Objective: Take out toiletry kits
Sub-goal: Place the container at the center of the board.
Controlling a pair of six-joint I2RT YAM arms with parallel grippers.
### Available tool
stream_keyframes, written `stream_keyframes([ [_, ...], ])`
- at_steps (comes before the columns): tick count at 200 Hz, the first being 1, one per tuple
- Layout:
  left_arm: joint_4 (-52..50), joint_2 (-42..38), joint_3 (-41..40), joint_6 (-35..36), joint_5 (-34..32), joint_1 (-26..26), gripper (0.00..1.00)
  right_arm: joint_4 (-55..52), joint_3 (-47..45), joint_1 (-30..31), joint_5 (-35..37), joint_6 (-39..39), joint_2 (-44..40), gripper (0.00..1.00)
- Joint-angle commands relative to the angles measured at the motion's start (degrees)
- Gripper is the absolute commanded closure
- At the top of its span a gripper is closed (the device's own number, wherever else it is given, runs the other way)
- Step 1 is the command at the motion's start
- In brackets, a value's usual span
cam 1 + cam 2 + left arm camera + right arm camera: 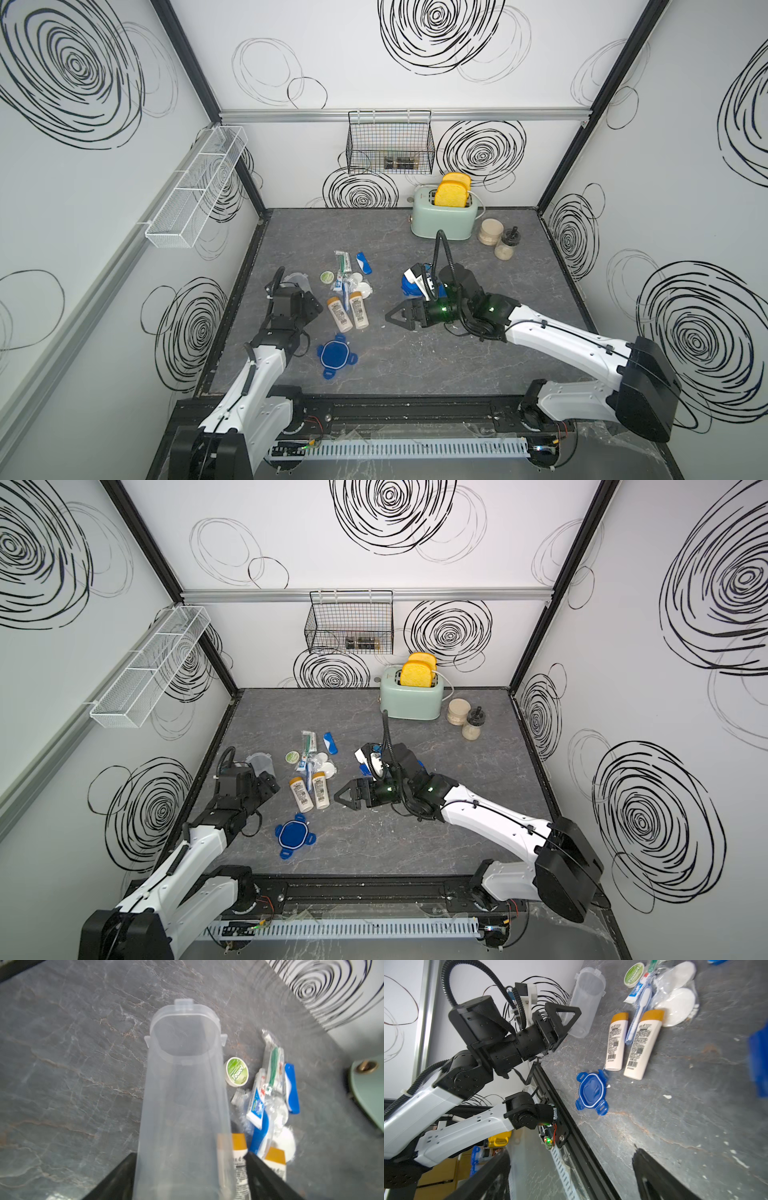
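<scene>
The toiletry kits lie loose on the table: two cream bottles [337,313] [321,789] with tan caps, a blue toothbrush [636,1016] between them, a toothpaste tube [256,1105], a green round tin [327,276] and a blue folding toothbrush [364,262]. Just left of them a clear jar [182,1084], empty and lidless, lies between the jaws of my left gripper [190,1155]. The jaws are open, with a gap on the bottle side. My right gripper [395,318] hangs open and empty to the right of the bottles.
A blue four-tab lid [333,355] lies near the front. A blue object [409,286] is partly hidden behind my right wrist. At the back stand a toaster [444,216] with bread and two beige jars [490,232]. A black wire basket [390,143] and a white mesh shelf [195,187] hang on the walls.
</scene>
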Motion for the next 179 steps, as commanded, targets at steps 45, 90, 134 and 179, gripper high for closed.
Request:
stream_keyframes([
  [45, -4.67, -2.71, 4.06, 0.8, 2.87, -1.02, 0.04, -13.5, 10.48, -2.15, 6.6, -12.72, -0.37, 0.02],
  [90, -10.55, -10.89, 13.29, 6.94, 8.31, -0.85, 0.04, -20.61, 18.92, -6.5, 15.24, -18.84, 1.66, 0.02],
  [134, -14.36, -16.12, 20.88, 14.76, 17.0, -0.23, 0.04, -32.18, 28.69, -7.64, 26.15, -27.68, 9.96, 0.02],
  [179, -13.18, -21.34, 16.83, 18.52, 21.25, -0.23, 0.04, -37.23, 34.4, -7.75, 32.51, -34.1, 18.68, 0.02],
])
